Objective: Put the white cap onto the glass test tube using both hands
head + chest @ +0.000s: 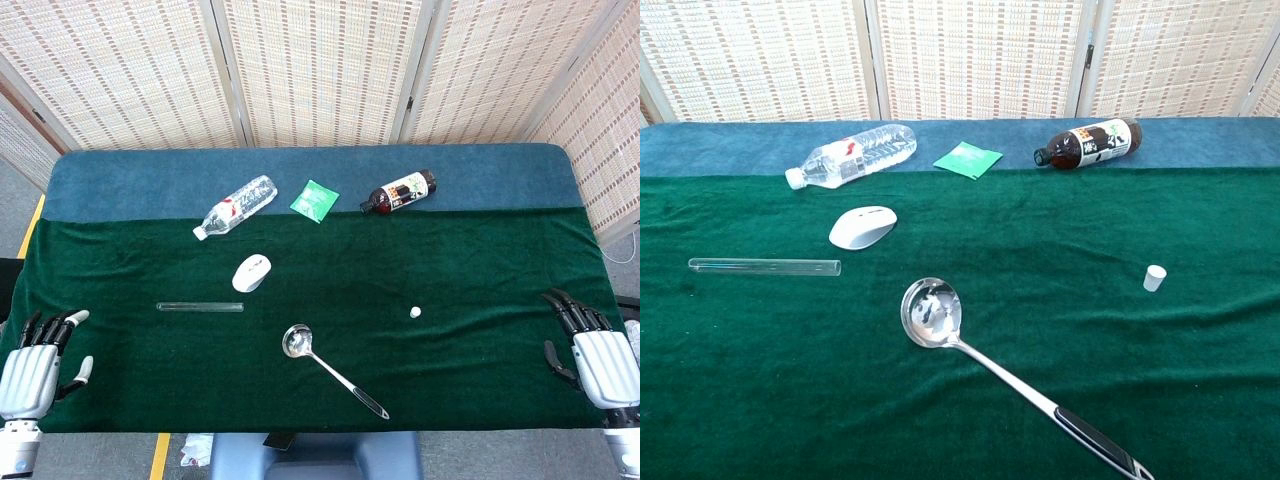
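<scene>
The glass test tube (200,307) (765,266) lies flat on the green cloth, left of centre. Far to its right, the small white cap (415,312) (1154,277) stands alone on the cloth. My left hand (38,366) hovers at the table's front left corner, fingers apart and holding nothing. At the front right edge my right hand (590,350) is likewise open and empty. Both hands are far from the tube and the cap. The chest view shows neither hand.
A steel ladle (330,368) (990,365) lies between tube and cap, near the front. A white computer mouse (251,272) (862,227) sits behind the tube. Further back lie a clear water bottle (236,207), a green packet (315,199) and a dark bottle (399,192).
</scene>
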Robot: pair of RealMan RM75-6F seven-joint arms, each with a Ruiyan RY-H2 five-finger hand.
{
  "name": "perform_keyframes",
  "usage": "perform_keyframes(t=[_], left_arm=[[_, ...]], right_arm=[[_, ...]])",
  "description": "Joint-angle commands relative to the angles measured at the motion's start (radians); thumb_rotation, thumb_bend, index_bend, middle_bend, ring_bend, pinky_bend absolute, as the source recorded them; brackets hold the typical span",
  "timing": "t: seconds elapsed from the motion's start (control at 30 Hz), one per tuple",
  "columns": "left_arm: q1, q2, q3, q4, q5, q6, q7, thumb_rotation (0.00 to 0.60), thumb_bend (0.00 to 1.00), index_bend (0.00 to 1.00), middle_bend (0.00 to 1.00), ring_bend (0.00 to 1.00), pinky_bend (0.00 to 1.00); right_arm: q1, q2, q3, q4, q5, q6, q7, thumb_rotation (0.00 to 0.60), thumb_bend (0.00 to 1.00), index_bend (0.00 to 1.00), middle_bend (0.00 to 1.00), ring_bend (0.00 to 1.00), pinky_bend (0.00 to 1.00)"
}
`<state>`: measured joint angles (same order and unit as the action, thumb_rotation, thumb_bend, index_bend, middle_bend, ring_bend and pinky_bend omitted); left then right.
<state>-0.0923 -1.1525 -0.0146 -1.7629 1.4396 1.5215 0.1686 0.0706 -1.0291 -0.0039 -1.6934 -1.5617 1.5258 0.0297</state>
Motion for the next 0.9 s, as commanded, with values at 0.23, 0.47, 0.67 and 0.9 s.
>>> perform_keyframes(t=[0.23,0.47,0.67,0.9], left_arm=[[-0.006,-0.009,-0.014,0.003,0.001,-0.011,0.003,0.600,0.44,0.23,0.20,0.17,0.07],[-0.055,-0.015,-0.048,0.008,0.022,-0.051,0.018,0.600,0.44,0.26,0.20,0.21,0.08],[-0.156,-0.045,-0.108,0.040,-0.001,-0.162,0.027,0.600,0.44,0.34,0.32,0.34,0.31],[-0.279,-0.106,-0.152,0.080,-0.081,-0.320,0.102,0.600,0.44,0.36,0.43,0.45,0.42]], right_arm=[[-0.005,0.007,0.009,-0.010,0.000,0.001,0.000,0.600,0.57,0.12,0.14,0.20,0.22],[-0.003,0.009,0.019,-0.014,-0.001,-0.004,-0.001,0.600,0.57,0.12,0.14,0.20,0.22],[0.005,0.010,0.028,-0.019,0.004,-0.018,-0.003,0.600,0.57,0.12,0.15,0.21,0.22],[0.032,0.007,0.035,-0.017,0.014,-0.069,-0.037,0.600,0.57,0.12,0.18,0.25,0.22]])
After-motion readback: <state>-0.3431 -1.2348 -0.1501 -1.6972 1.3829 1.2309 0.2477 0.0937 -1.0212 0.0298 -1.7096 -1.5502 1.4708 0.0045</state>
